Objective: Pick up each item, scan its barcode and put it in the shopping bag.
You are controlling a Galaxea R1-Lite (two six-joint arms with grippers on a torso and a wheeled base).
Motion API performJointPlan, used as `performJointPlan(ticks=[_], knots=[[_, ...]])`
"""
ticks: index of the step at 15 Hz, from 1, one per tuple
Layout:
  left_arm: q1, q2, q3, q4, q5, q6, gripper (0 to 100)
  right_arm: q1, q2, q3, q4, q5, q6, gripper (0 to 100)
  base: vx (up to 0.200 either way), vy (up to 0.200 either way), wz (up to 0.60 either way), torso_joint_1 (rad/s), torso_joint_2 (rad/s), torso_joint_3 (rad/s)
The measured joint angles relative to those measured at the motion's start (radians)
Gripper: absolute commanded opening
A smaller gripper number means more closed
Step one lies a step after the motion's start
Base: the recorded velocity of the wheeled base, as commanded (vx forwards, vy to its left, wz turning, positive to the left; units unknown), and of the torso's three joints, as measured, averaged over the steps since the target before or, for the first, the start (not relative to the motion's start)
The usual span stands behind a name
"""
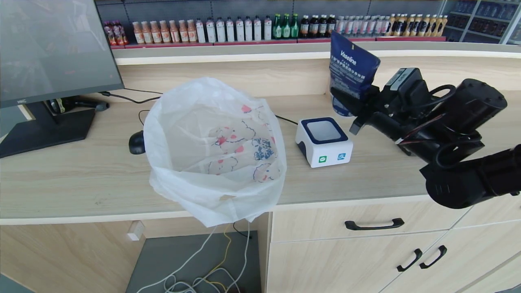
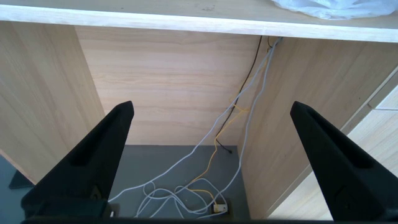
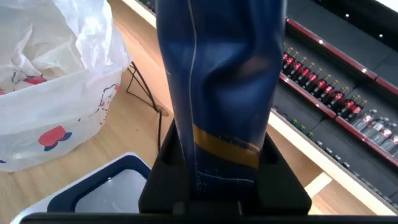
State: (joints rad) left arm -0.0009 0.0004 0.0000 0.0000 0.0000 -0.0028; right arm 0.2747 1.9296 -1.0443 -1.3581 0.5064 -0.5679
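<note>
My right gripper (image 1: 346,103) is shut on a dark blue pouch (image 1: 352,71), holding it upright above the counter just right of and behind the white scanner (image 1: 323,141). From the right wrist view the blue pouch (image 3: 221,87) stands between the fingers (image 3: 171,152), with the scanner (image 3: 102,190) below it. The white plastic shopping bag (image 1: 215,146) stands open on the counter, left of the scanner, its lower part resting behind the front edge. My left gripper (image 2: 211,162) hangs open below the counter, in front of the cabinet recess.
A monitor (image 1: 53,49) stands at the counter's left with a black mouse (image 1: 137,142) beside the bag. Bottles (image 1: 264,27) line the shelf behind. Drawers with black handles (image 1: 374,224) are under the counter's right half. Loose cables (image 2: 205,186) lie in the recess.
</note>
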Motion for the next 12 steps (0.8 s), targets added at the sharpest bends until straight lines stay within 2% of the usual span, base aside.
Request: performJointPlan(ticks=[6, 12], knots=[[0.001, 0.000, 0.000, 0.000, 0.000, 0.000, 100, -0.033, 0.066, -0.070, 0.001, 0.201, -0.150, 0, 0.000, 0.000, 0.00, 0.000, 0.00, 0.000], [0.000, 0.000, 0.000, 0.000, 0.000, 0.000, 100, -0.044, 0.093, -0.108, -0.001, 0.336, -0.206, 0, 0.000, 0.000, 0.00, 0.000, 0.00, 0.000]])
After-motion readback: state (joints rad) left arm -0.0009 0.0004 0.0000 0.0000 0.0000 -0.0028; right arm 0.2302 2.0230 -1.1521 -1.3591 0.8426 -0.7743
